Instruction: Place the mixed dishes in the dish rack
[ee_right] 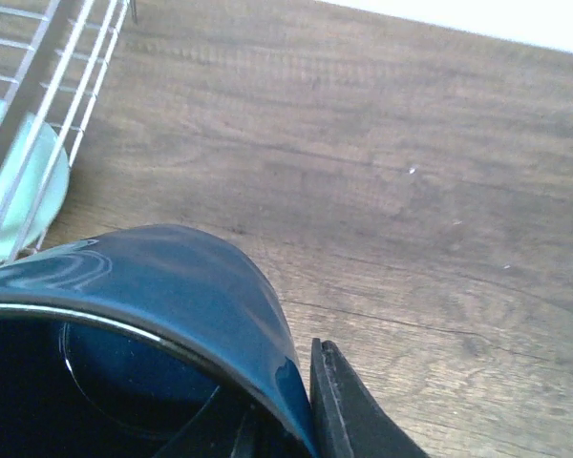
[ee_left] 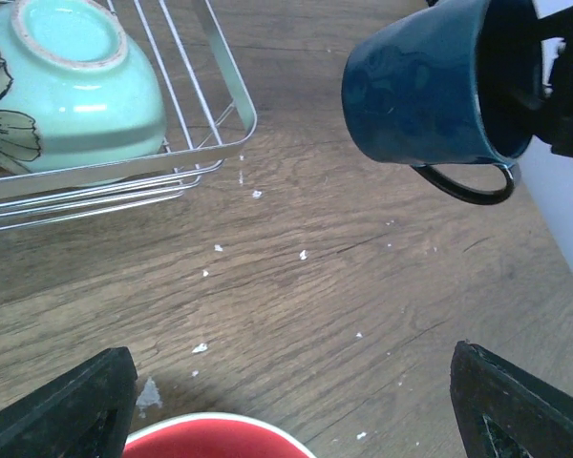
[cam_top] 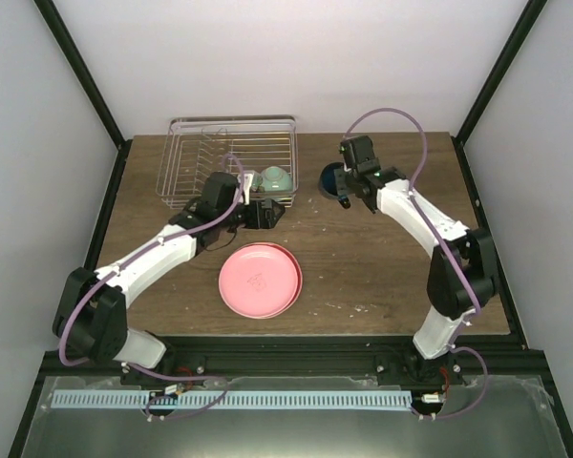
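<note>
The silver wire dish rack (cam_top: 231,157) stands at the back left. The mint-green bowl (cam_top: 275,178) lies upside down in its right end and shows in the left wrist view (ee_left: 67,86). My right gripper (cam_top: 345,187) is shut on the rim of the dark blue cup (cam_top: 330,179), holding it tilted above the table right of the rack; one finger (ee_right: 353,410) is outside the rim. The pink plate (cam_top: 260,279) lies on the table with a thin red edge under its right side. My left gripper (cam_top: 267,216) is open and empty above the table. The floral plate is not identifiable.
A red rim with a white edge (ee_left: 210,441) shows at the bottom of the left wrist view, between my left fingers (ee_left: 67,410); I cannot tell which plate it is. White crumbs dot the wood. Black frame posts stand at the table's back corners.
</note>
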